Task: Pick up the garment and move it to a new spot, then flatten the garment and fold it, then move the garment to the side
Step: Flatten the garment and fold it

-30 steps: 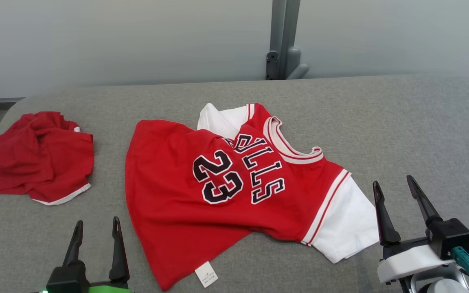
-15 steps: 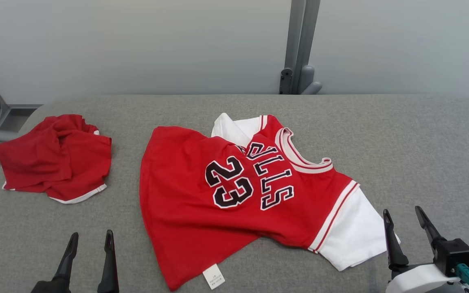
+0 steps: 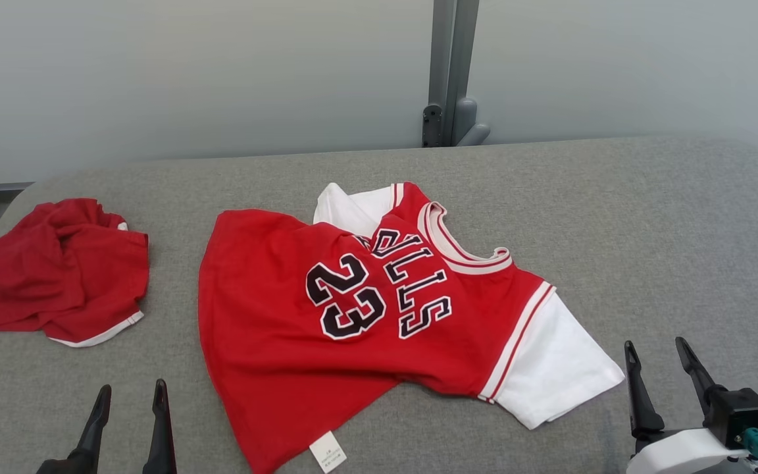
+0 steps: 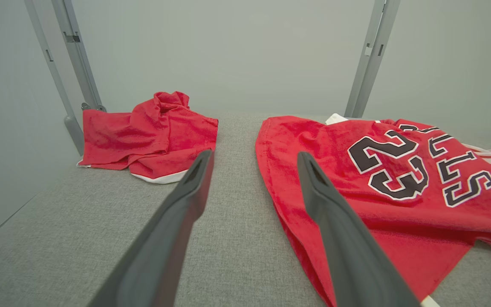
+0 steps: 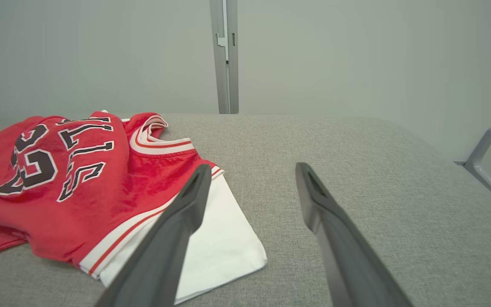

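A red jersey [image 3: 274, 342] with a black "23", white sleeves and a white collar band lies spread, slightly rumpled, in the middle of the grey padded table [image 3: 649, 217]. It also shows in the left wrist view as the jersey [image 4: 335, 145] and in the right wrist view as the jersey [image 5: 100, 192]. My left gripper [image 3: 132, 387] stands open near the front edge, left of the jersey's hem, nothing between its fingers [image 4: 177, 213]. My right gripper [image 3: 654, 342] is open just right of the white sleeve [image 3: 550, 368], apart from it, and empty [image 5: 252, 166].
A second red garment [image 3: 56, 276], crumpled with a white hem, lies at the table's left end [image 4: 151, 132]. A grey upright post [image 3: 448, 66] stands behind the table's far edge. Bare grey padding stretches to the right of the jersey.
The head camera has swayed, shifting the whole picture. Both grippers sit lower in the view, drawn back toward the front edge. Both garments lie as before.
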Controlling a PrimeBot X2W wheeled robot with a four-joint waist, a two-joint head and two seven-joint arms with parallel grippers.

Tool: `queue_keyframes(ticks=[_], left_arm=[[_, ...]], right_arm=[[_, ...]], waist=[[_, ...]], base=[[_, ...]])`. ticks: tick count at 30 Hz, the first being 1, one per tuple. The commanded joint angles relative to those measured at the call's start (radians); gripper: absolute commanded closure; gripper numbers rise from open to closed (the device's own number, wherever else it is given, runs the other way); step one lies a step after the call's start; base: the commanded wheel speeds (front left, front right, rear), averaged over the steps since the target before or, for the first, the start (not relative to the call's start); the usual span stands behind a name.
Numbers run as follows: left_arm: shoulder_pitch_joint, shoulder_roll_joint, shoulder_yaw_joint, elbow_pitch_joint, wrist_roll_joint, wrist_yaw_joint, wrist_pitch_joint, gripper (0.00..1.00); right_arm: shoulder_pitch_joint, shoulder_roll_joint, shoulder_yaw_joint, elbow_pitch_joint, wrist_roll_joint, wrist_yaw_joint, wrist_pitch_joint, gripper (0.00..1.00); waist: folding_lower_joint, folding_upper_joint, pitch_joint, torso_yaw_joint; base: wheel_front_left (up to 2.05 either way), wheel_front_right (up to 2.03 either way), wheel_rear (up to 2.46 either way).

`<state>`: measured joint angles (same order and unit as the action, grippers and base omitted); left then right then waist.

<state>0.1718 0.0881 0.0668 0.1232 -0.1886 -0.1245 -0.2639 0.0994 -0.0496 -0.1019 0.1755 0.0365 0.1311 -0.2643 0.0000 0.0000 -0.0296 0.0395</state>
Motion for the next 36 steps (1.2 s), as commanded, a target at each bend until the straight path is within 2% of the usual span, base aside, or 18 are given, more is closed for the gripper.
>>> queue_keyframes(ticks=[1, 16, 19, 24, 28, 34, 36], left_arm=[[-0.014, -0.003, 0.008, 0.000, 0.007, -0.006, -0.001, 0.00], [-0.012, -0.003, 0.006, 0.011, 0.017, -0.007, -0.001, 0.00], [-0.011, -0.007, 0.018, 0.019, 0.005, -0.007, -0.001, 0.00], [-0.016, 0.000, 0.003, 0.101, -0.004, -0.007, 0.007, 0.00], [-0.048, -0.004, -0.012, 0.103, -0.053, -0.007, 0.149, 0.00], [-0.017, -0.012, -0.061, -0.002, -0.161, -0.007, 0.460, 0.00], [-0.008, -0.017, -0.069, -0.037, -0.192, 0.000, 0.530, 0.00]], right_arm=[[-0.006, -0.002, 0.000, 0.001, -0.001, -0.001, 0.000, 0.00], [-0.024, -0.002, 0.006, 0.008, 0.004, -0.001, 0.000, 0.00], [-0.040, -0.002, 0.014, 0.006, 0.061, -0.001, 0.000, 0.00], [-0.092, -0.022, 0.053, 0.021, 0.038, -0.001, 0.008, 0.00], [-0.153, -0.108, 0.120, 0.030, 0.059, -0.001, 0.137, 0.00], [-0.176, -0.212, 0.165, 0.009, 0.152, -0.001, 0.398, 0.00], [-0.175, -0.225, 0.174, 0.009, 0.173, -0.001, 0.462, 0.00]], waist=[[0.0000, 0.0000, 0.004, -0.009], [0.0000, 0.0000, 0.013, -0.020], [0.0000, 0.0000, 0.017, -0.026], [0.0000, 0.0000, 0.024, -0.037], [0.0000, 0.0000, 0.044, -0.036], [0.0000, 0.0000, 0.091, -0.030], [0.0000, 0.0000, 0.111, -0.030]], base=[[0.00, 0.00, 0.00], [0.00, 0.00, 0.00], [0.00, 0.00, 0.00], [0.00, 0.00, 0.00], [0.00, 0.00, 0.00], [0.00, 0.00, 0.00], [0.00, 0.00, 0.00]])
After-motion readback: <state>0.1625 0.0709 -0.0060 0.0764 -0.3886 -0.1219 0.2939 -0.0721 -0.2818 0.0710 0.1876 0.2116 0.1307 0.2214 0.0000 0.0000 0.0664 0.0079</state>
